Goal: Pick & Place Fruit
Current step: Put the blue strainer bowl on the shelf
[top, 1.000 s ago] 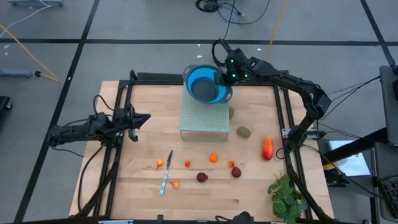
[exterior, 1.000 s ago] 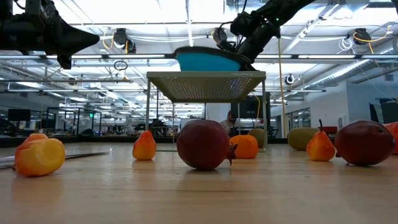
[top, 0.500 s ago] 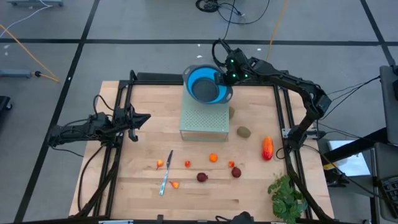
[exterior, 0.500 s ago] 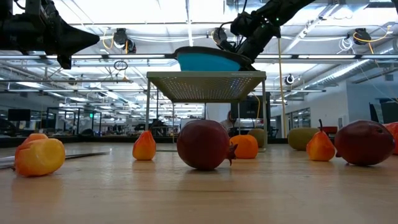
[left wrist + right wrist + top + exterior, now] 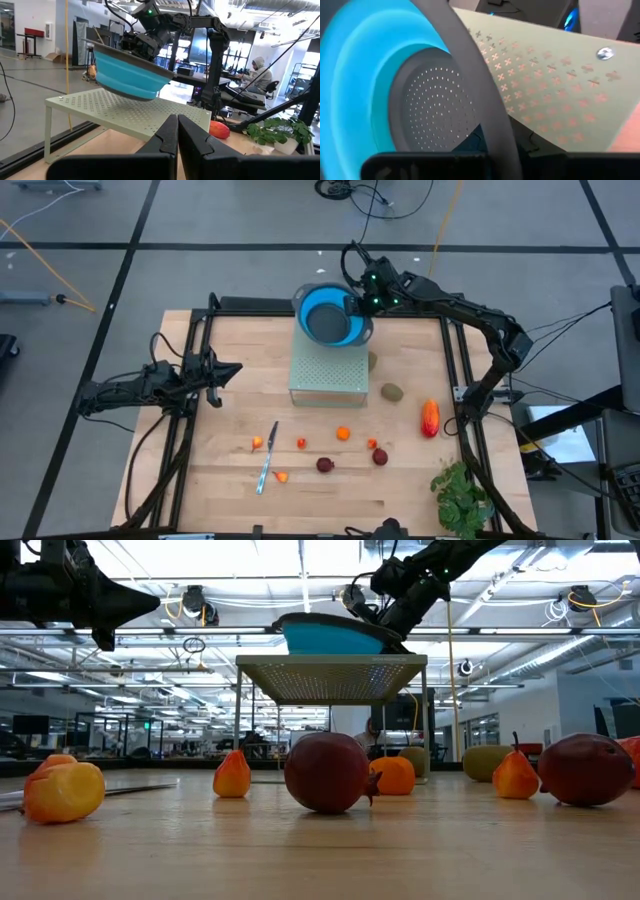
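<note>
Right gripper [image 5: 352, 302] at the table's 12 o'clock edge, fingers pinched on the rim of the blue colander [image 5: 332, 318], which is tilted over the perforated green rack [image 5: 326, 375]. Left gripper [image 5: 228, 369] parked at 9 o'clock, fingers pressed together, holding nothing.

Fruit all on the bare wood, none collected: mango-like oblong [image 5: 430, 418] at 4 o'clock, olive-brown oval [image 5: 393, 392] beside the rack, two maroon balls [image 5: 325, 465] and small orange pieces [image 5: 343, 434] toward 6 o'clock, near the knife [image 5: 267, 459].

Judged step: seating the colander as receptacle. Next move calls for levelling it on the rack, releasing, then reaching for a fruit.
</note>
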`<state>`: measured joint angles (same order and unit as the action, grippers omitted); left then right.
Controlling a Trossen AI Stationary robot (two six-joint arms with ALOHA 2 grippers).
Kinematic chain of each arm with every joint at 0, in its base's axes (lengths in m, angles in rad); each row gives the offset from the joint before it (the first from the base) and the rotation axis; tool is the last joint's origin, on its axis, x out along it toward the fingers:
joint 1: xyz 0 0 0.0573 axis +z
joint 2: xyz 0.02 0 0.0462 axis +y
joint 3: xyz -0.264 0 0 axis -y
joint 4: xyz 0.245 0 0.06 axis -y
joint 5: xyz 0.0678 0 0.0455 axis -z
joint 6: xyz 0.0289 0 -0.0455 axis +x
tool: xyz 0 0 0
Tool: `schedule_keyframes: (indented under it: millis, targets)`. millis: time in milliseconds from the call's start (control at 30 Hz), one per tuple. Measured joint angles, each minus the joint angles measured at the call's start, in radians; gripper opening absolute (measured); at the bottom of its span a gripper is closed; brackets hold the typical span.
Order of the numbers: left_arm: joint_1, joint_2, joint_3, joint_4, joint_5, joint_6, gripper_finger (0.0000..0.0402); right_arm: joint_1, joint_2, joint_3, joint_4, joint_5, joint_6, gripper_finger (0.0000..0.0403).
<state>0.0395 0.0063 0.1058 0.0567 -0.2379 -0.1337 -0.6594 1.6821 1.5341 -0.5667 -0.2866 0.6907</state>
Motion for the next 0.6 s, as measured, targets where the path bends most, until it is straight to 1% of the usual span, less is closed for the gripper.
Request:
schedule_keyframes:
  millis: [333,467,600]
  targets:
    - [0.0,0.0,0.0,0.0,0.0,-0.001,0.001,0.0,0.0,0.0,0.002,-0.001,0.001,0.0065]
    - [0.0,0.0,0.0,0.0,0.0,-0.001,0.001,0.0,0.0,0.0,0.002,0.002,0.0,0.0076]
    - [0.0,0.0,0.0,0.0,0.0,-0.001,0.001,-0.001,-0.006,0.0,-0.001,0.016,-0.003,0.0079]
